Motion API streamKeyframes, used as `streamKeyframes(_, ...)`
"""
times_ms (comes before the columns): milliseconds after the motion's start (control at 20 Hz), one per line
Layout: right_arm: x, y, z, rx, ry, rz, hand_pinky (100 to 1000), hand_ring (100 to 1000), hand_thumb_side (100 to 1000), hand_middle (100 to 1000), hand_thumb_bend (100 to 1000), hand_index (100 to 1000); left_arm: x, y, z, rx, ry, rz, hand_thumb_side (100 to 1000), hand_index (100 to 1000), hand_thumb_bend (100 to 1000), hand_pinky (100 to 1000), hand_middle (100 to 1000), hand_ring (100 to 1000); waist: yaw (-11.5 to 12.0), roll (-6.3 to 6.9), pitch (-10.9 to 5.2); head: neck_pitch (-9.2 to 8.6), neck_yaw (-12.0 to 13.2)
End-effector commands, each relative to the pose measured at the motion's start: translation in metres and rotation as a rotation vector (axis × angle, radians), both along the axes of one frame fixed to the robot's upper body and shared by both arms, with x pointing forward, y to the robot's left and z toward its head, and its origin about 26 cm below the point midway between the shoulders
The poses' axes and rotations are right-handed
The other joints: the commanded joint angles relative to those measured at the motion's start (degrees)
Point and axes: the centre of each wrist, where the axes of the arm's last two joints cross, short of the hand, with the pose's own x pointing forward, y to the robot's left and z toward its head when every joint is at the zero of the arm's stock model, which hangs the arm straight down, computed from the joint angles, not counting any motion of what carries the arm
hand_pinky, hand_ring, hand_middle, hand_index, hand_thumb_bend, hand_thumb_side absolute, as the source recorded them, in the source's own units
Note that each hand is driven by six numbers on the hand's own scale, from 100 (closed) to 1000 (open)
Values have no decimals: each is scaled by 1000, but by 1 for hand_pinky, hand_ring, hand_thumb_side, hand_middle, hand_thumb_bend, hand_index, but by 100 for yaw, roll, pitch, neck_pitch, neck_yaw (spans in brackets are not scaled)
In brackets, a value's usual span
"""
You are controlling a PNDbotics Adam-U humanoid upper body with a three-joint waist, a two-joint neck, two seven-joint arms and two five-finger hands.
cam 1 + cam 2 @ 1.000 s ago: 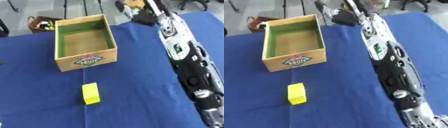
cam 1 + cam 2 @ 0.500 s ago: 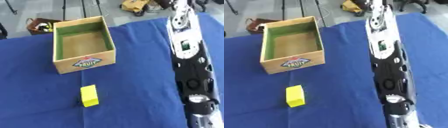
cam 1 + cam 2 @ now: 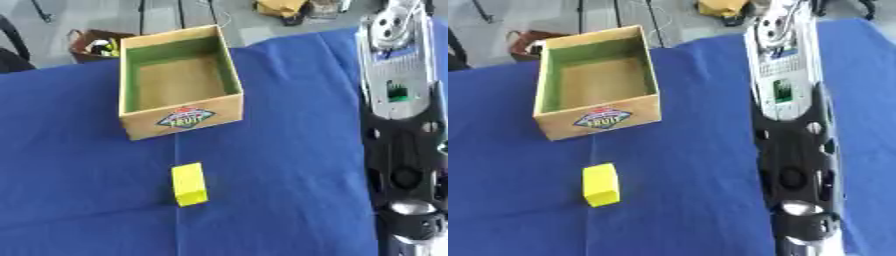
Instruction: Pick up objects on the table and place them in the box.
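Yellow block (image 3: 189,184) sits alone on the blue surface (image 3: 79,200), just in front of the open box (image 3: 178,82), untouched. The right arm (image 3: 791,150) has straightened toward the far edge since a second ago; neither hand shows, so grasp unknown. Pickup not begun.

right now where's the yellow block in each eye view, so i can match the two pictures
Left eye view: the yellow block lies on the blue cloth, left of centre in the lower half of the picture.
Right eye view: the same block sits further toward the left edge, at about the same height.
Shared landmark: the open cardboard box with the diamond-shaped label on its near wall; in both views the block lies just nearer the robot than that label.
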Motion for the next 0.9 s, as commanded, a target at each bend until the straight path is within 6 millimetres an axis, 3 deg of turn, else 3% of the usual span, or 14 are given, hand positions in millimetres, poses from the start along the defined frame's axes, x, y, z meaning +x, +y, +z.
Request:
streamKeyframes(50,-11,8,8,7,-48,-30,777,828,648,690,199,775,-2,-5,19,178,-9,-8,930,915,100,421,680,656,40,-7,-157,190,-26)
streamKeyframes(400,-25,20,9,10,-47,-58,775,828,652,690,201,774,4,-10,35,531,81,36,933,943,100,448,714,687,13,-16,-169,457,349)
streamKeyframes(750,-25,18,12,10,-39,-75,775,828,651,689,207,773,2,-16,39,736,132,75,916,943,100,455,727,700,-12,-25,-152,514,482)
streamKeyframes(900,-23,15,14,2,-35,-88,775,829,666,689,218,773,8,-16,37,854,153,83,920,952,100,519,751,737,-51,-12,-137,549,532)
